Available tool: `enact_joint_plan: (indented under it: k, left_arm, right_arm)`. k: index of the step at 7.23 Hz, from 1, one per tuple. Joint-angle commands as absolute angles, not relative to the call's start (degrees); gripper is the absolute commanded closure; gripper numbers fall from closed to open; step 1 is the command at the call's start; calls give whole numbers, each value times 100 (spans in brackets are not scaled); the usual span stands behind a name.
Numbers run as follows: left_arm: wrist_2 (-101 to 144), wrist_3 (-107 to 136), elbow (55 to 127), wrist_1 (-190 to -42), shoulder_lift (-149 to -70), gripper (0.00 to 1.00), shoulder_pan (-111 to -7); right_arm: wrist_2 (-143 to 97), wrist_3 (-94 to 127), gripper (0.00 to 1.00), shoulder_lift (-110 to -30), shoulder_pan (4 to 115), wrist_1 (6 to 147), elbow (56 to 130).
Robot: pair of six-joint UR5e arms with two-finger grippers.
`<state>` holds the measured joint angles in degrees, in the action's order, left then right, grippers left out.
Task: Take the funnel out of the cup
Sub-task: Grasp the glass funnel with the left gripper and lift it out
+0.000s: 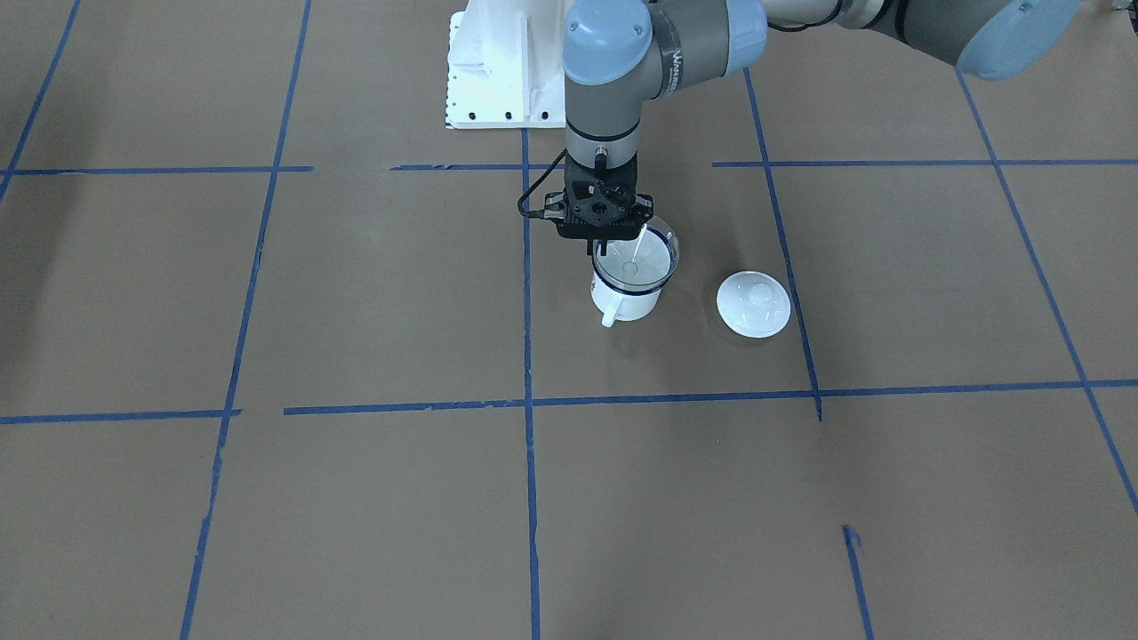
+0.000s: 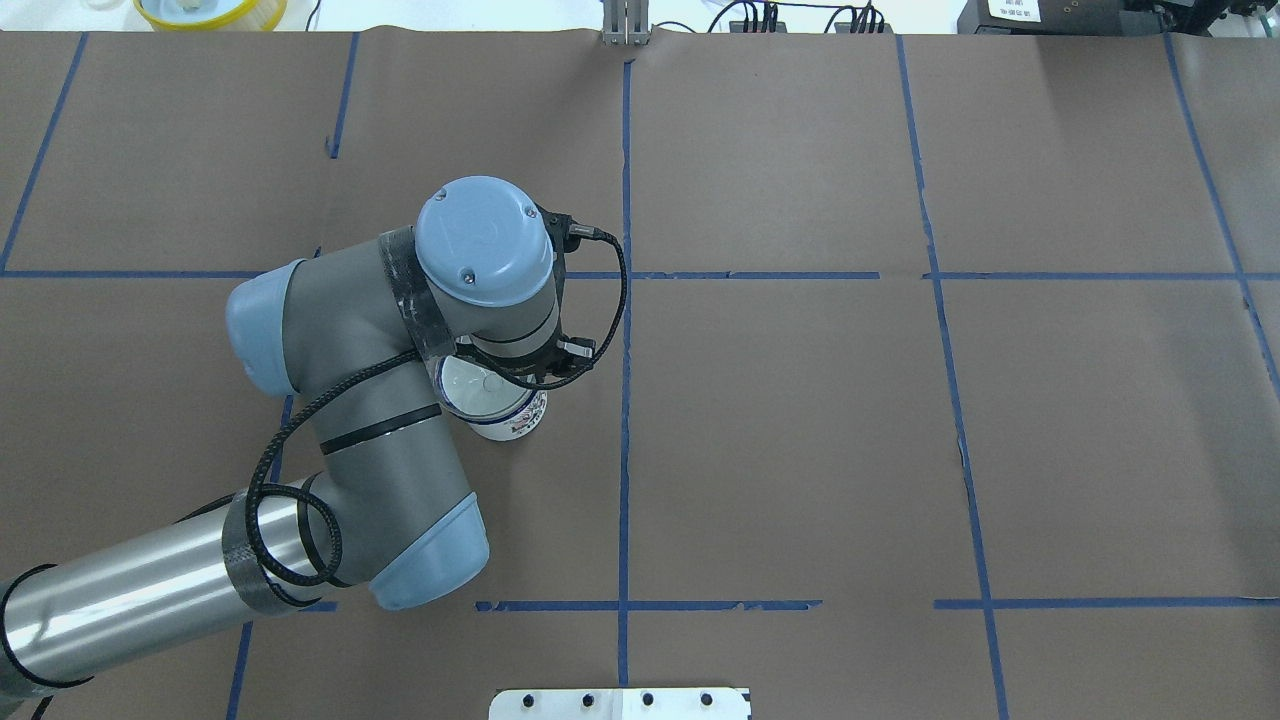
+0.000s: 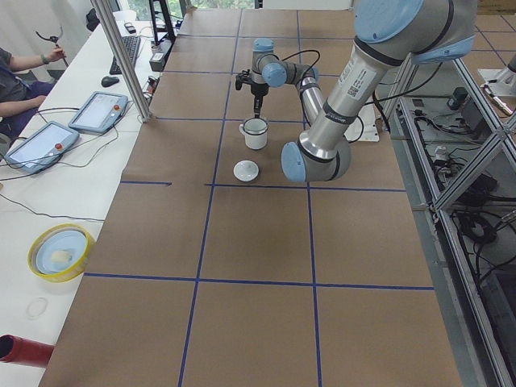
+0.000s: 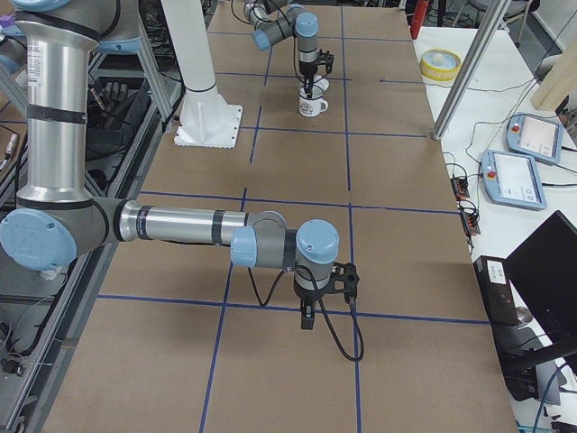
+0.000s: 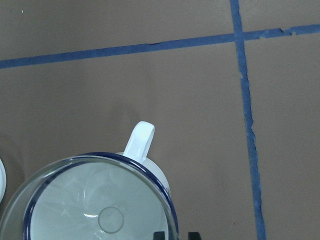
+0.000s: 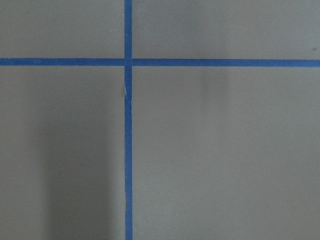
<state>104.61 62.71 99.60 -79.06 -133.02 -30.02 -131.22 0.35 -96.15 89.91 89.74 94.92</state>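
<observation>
From across the worktop [image 1: 356, 293], we see the left hand [image 1: 602, 247] hanging upright at the robot-side edge of the funnel [image 1: 642, 260]. The funnel sits in the cup [image 1: 633, 307], its clear bowl standing above the blue rim, and a round white lid [image 1: 753, 304] lies near the cup but apart from it. The arm's label [image 1: 676, 64] begins "WARN"; we cannot read the rest. In the overhead view the left wrist hides most of the cup, and a small blue print on the cup's side is too small to read. The view from the robot's left shows the same upright reach over the cup, and the label on the near arm is illegible there. In the view from the robot's right, the right hand [image 4: 306, 317] hangs over bare worktop, well apart from the cup, and we cannot tell whether it is spread or pressed together. In the left wrist view, two dark fingertips [image 5: 159, 236] stand slightly spread, one on either side of the rim. We judge that the step in hand is taking hold of the funnel, which is not yet gripped or lifted. The next move calls for pinching the funnel's wall alone, then lifting straight up until the spout clears the cup. The right wrist view shows only blue tape lines and no writing.
</observation>
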Motion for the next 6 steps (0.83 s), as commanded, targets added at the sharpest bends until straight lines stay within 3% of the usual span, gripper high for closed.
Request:
enact_joint_plan:
  k: [1,4,6]
  left_arm:
    - [10468,6275,10037,-7901,-13263,98,-3015]
    - [10398,6267,11175,-6694,-13315,100,-3093]
    - [10423,6249,11801,-6416,-13324,100,-3792]
  right_arm:
    - [-13122,35,0,-9615,8991,8974,9492]
    - [-13122,35,0,-9615,8991,8974,9492]
    - [-13122,35,0,-9615,8991,8974,9492]
